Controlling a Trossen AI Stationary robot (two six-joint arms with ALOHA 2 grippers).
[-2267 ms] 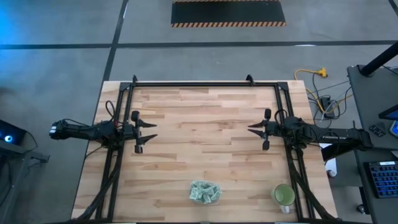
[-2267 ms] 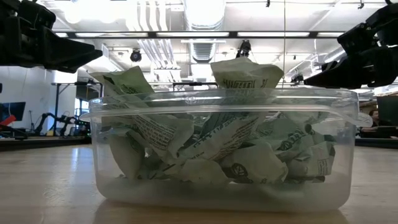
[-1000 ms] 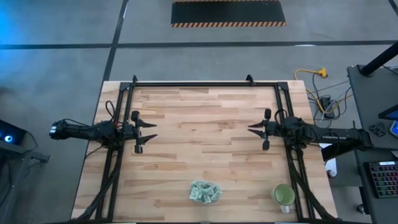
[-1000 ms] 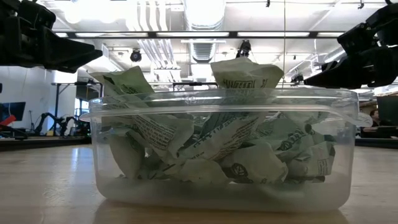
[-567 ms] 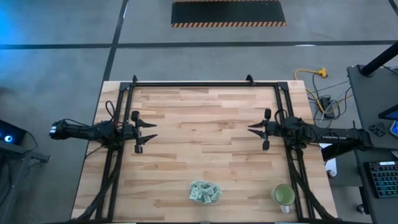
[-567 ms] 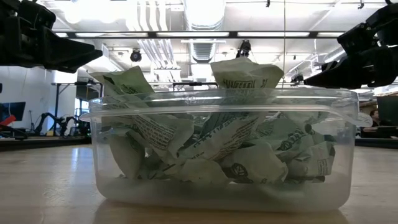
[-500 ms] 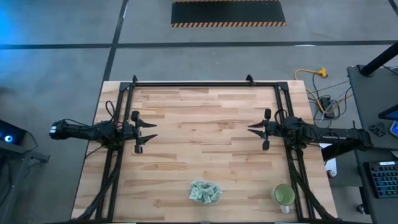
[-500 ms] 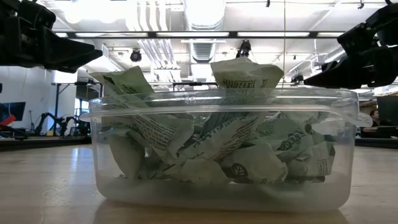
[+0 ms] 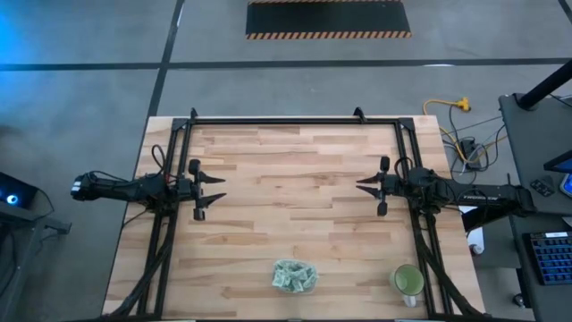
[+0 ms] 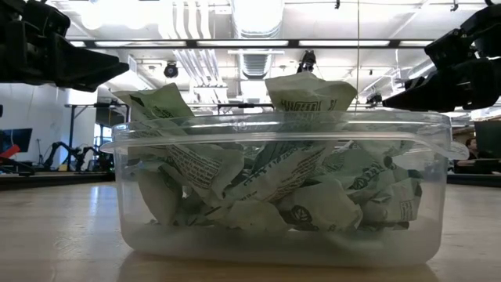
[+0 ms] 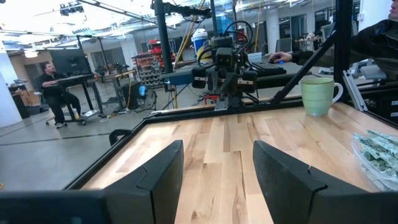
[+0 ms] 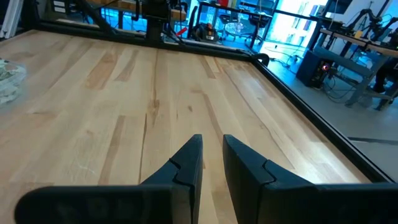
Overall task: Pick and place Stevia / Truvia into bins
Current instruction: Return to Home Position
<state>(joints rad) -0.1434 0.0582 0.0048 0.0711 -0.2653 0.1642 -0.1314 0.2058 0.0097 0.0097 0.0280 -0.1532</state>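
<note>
At the counter's (image 9: 295, 156) left edge the left tool (image 9: 214, 188) hangs level with its fingers about half open, holding nothing. The right tool (image 9: 363, 185) faces it from the right edge, its fingers drawn to a thin gap and also empty.

Neither is near the work. The tub (image 10: 235, 124) sits at the near edge, between the two arms and well apart from both, perhaps a shade closer to the right one. Its long side runs left to right. The sachets (image 10: 301, 95) fill it in a crumpled heap, and a couple poke above the rim. I can see none loose on the wood, so the sorting looks done and both arms look parked. Any further reach would have to swing toward the near edge.

A green cup (image 9: 407, 281) stands by the near right corner, right of the tub. The counter is pale planked wood inside a black frame. Beyond it lie grey floor, a hazard-striped mat (image 9: 328, 20) and other rigs — a person (image 11: 51, 84) sits at a desk far off.
</note>
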